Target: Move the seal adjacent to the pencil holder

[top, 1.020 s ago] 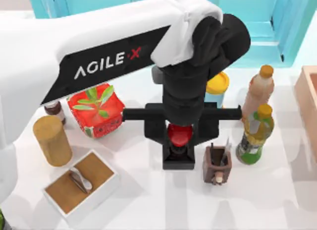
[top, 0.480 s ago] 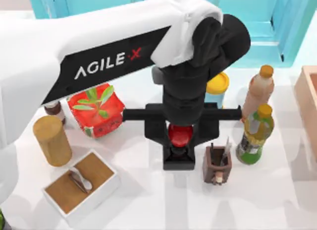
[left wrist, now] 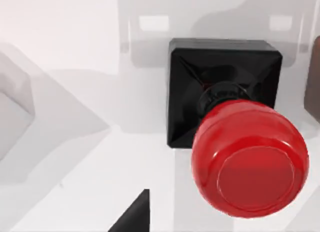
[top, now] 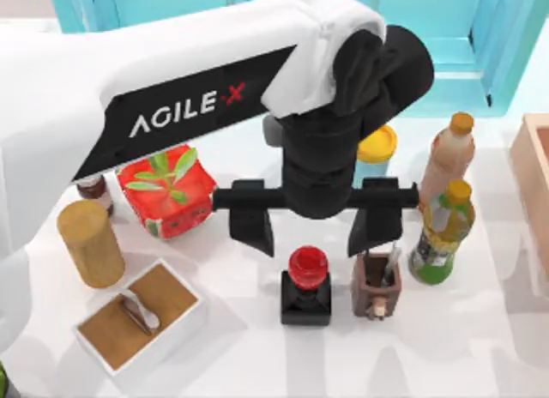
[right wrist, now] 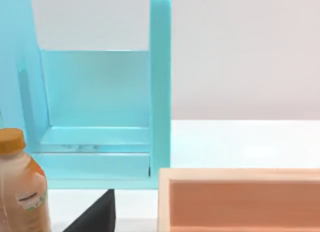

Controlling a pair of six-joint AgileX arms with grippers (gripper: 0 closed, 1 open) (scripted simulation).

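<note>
Our left gripper (top: 310, 231) is spread wide above the seal (top: 306, 285), which sits just left of the pencil holder (top: 376, 285).

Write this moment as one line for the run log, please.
left gripper: open, above seal | seal: upright on table, beside pencil holder, its left side | right arm: parked

Rendered simulation tabletop: flat white table (top: 257, 355), cluttered props, turquoise shelf (right wrist: 100, 117).
</note>
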